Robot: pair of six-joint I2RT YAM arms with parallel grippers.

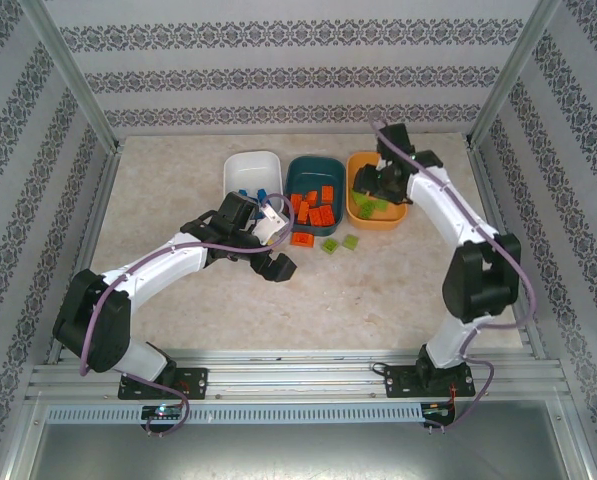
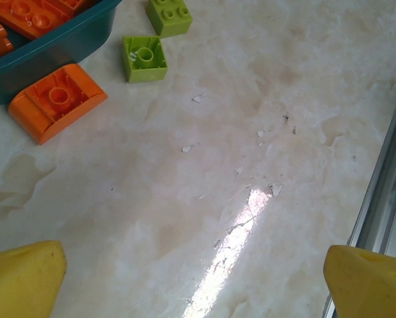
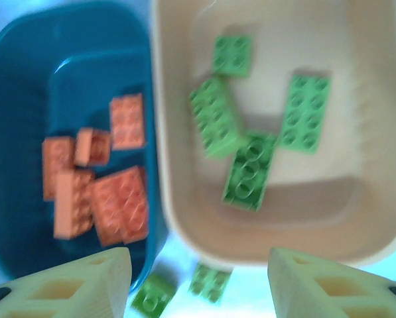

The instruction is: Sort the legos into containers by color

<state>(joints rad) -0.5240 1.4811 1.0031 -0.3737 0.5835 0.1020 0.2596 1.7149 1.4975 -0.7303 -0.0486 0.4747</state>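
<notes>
Because each colour gets its own home, the green bricks [image 3: 251,169] lie in the pale orange tray [image 3: 168,199], straight below the right gripper [image 3: 204,285]. That gripper hangs over the tray with its two fingers apart and nothing between them. One lighter green brick lies with its end on top of a darker one, so it looks like the newest one in. Beside the gripper, the next tray over is the teal tray [image 3: 12,132], and it holds the orange bricks [image 3: 118,202]. Two loose green bricks [image 2: 144,58] sit on the table [image 2: 264,146], just outside the trays. From the right gripper they are on the near side of the pale tray, close under its fingers. The left gripper [image 2: 196,275] is well above the table with its fingers spread as wide as they go, and it holds nothing. Ahead of it and off to one side, one orange brick [image 2: 57,101] lies just beside the teal tray's wall, with the loose green ones a bit farther on. I think it is open that wide so it can slide around a brick. Farther from the right gripper stands the white tray [image 1: 253,165] with the blue bricks [image 1: 250,193]. The job looks nearly done, with three bricks not yet in a tray.
</notes>
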